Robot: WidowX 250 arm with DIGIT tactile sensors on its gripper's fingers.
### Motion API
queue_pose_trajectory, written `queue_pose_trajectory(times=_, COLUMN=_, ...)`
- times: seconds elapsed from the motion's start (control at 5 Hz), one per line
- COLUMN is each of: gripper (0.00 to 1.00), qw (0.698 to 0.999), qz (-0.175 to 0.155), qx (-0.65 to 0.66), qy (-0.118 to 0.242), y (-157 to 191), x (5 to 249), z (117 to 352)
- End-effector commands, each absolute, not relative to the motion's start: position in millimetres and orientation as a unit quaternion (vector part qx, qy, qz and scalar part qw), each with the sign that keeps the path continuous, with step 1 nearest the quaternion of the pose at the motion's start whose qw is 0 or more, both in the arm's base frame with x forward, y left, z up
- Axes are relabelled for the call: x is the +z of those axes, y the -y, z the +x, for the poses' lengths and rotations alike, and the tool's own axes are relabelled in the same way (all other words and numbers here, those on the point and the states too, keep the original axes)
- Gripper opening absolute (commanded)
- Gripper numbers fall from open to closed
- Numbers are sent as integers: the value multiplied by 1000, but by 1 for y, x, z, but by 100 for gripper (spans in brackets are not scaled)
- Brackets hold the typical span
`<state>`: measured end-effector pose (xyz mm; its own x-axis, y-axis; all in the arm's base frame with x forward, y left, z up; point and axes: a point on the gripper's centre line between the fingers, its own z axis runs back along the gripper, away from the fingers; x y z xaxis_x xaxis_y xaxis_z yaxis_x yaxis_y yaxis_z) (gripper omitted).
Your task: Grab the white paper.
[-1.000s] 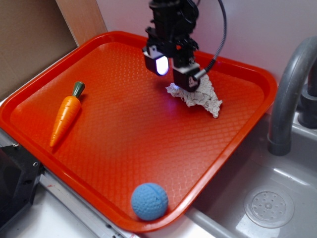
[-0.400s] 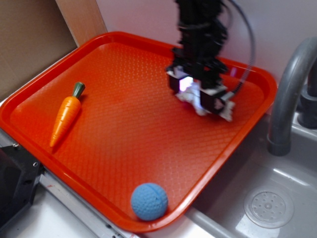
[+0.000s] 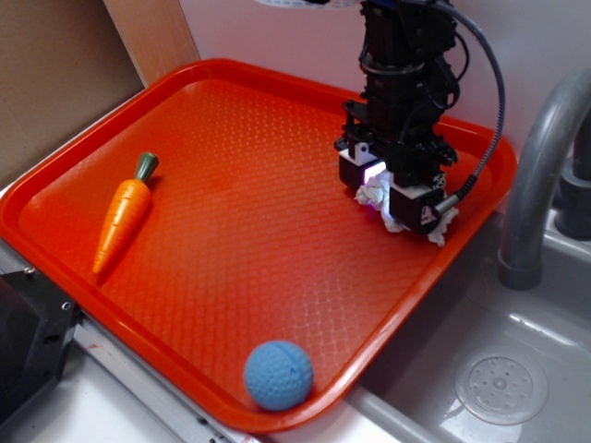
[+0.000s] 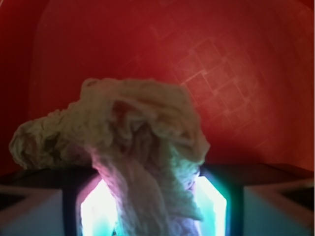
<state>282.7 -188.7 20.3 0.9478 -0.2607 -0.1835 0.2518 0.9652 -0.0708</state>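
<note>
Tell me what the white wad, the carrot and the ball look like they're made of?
The white paper: thin crumpled paper or tissue, matte, densely creased. The carrot: probably hard plastic, going by its smooth, slightly glossy skin. The ball: likely foam or soft rubber, given its dull, finely dimpled surface.

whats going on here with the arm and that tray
A WidowX arm has its claw shut on the white paper, a crumpled wad, over the right side of the orange tray. The wrist view shows the paper bunched up between the two fingers. A toy carrot lies at the tray's left, and a blue ball sits near its front edge, both untouched.
</note>
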Motion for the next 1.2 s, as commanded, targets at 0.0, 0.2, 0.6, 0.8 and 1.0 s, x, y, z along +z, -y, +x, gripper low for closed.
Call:
queue_pose_trajectory(times=0.0, gripper=0, qw=989, qz=-19, qx=-122, qy=-83, y=182, x=36, z=273)
queue_pose_trajectory(times=0.2, gripper=0, qw=992, qz=5, qx=-103, qy=-72, y=169, x=59, z=269)
queue_pose_trajectory(times=0.6, gripper=0, qw=999, qz=42, qx=-21, qy=-15, y=96, x=141, z=274)
queue_pose_trajectory(times=0.8, gripper=0, qw=1000, qz=16, qx=13, qy=2, y=52, x=189, z=244)
queue_pose_trajectory(times=1.0, gripper=0, qw=998, qz=-19, qx=56, qy=12, y=14, x=224, z=210)
